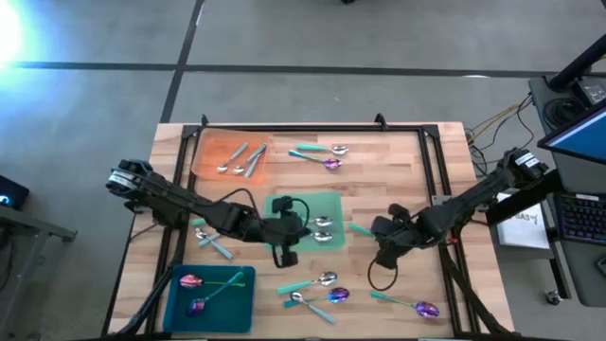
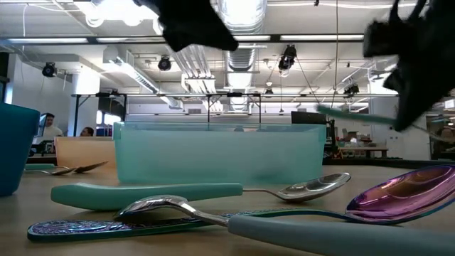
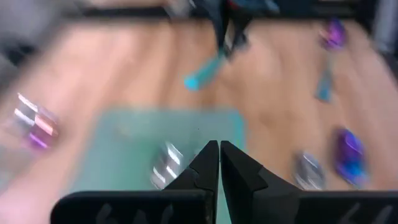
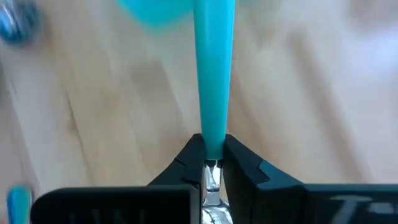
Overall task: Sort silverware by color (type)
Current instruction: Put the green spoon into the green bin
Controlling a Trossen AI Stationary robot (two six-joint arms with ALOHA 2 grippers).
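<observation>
R gripper (image 4: 211,149): clamping a teal-handled utensil (image 4: 213,74) – holding it above the table (image 1: 398,180).
L gripper (image 3: 219,155): closed, empty, hovering over green bin (image 1: 327,204) – prob. not touching.

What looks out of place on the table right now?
Nothing is spilled or damaged. Loose utensils lie unsorted on the bare wood outside the bins. The right gripper holds a teal-handled utensil above the table; the left gripper is shut and empty.

Wooden counter (image 1: 398,170) carries three walled bins: orange bin (image 1: 210,150), green bin (image 1: 327,204), teal bin (image 1: 216,294). Loose teal-handled spoons (image 1: 320,153) lie on bare wood near the orange bin; more spoons (image 1: 317,289) beside the teal bin.
</observation>
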